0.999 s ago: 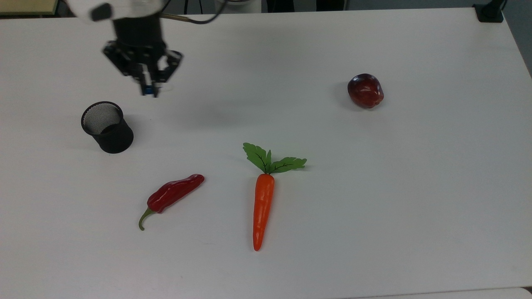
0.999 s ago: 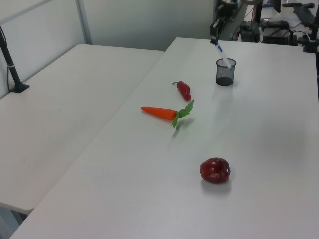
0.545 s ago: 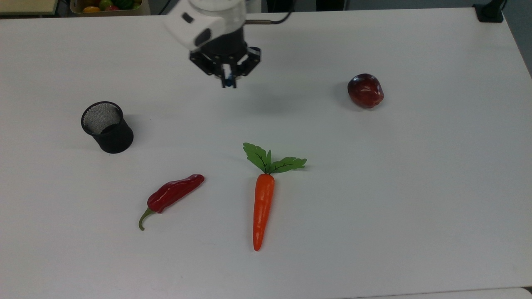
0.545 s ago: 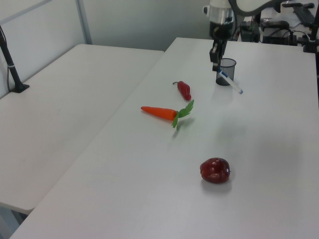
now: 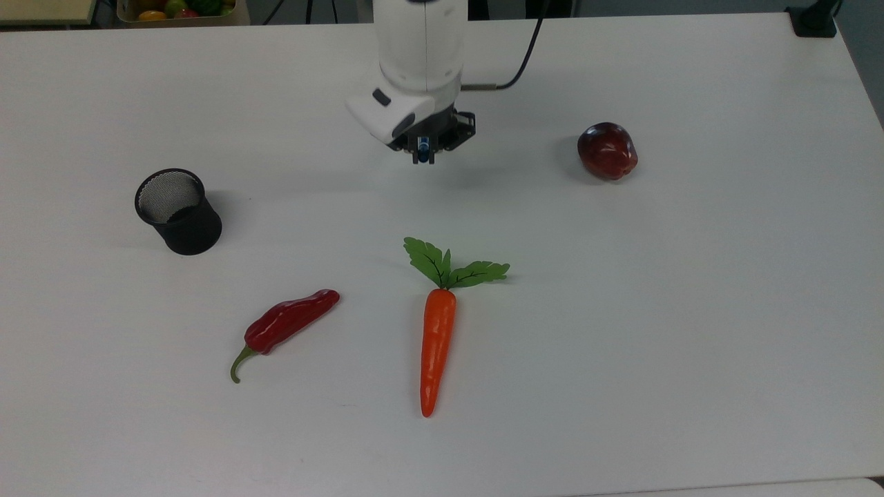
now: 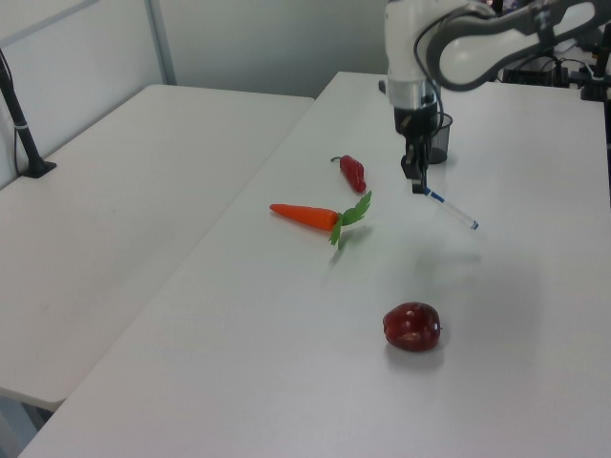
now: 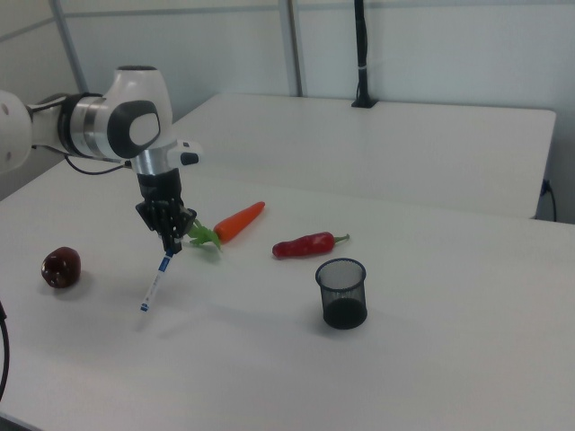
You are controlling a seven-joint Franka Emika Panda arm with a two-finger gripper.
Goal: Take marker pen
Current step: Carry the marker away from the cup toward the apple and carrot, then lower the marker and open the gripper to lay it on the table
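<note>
Now, grip: our two-finger gripper [image 7: 169, 244] has its fingers clamped on the upper end of the slim white-barrelled marker pen with blue ends [image 7: 155, 285].
Pen's place: it hangs directly below the fingers, clear of the white surface [image 5: 690, 310] as far as we can judge, since the right view shows its shadow apart from its lower tip.
Long axis: tilted, not plumb; from the fingers the barrel [image 6: 449, 209] slants down toward the left view's right, and toward the right view's left.
From above: we see little more than a blue end [image 5: 421, 146] between the fingers, so the pen runs nearly end-on to the top view.
What the next move turns on: the pen is already held by one end with its free end swinging lowest, so we judge any carry must allow for that trailing tip.
Neighbours of the fingers: black mesh cup [image 5: 178, 211] well apart toward the top view's left; dark red apple [image 5: 607, 150] toward the top view's right; orange carrot with green leaves [image 5: 437, 338] and red chilli pepper [image 5: 286, 323] nearer the top view's lower edge.
Count: one pen, one cup, one apple, one carrot, one pepper, one arm.
</note>
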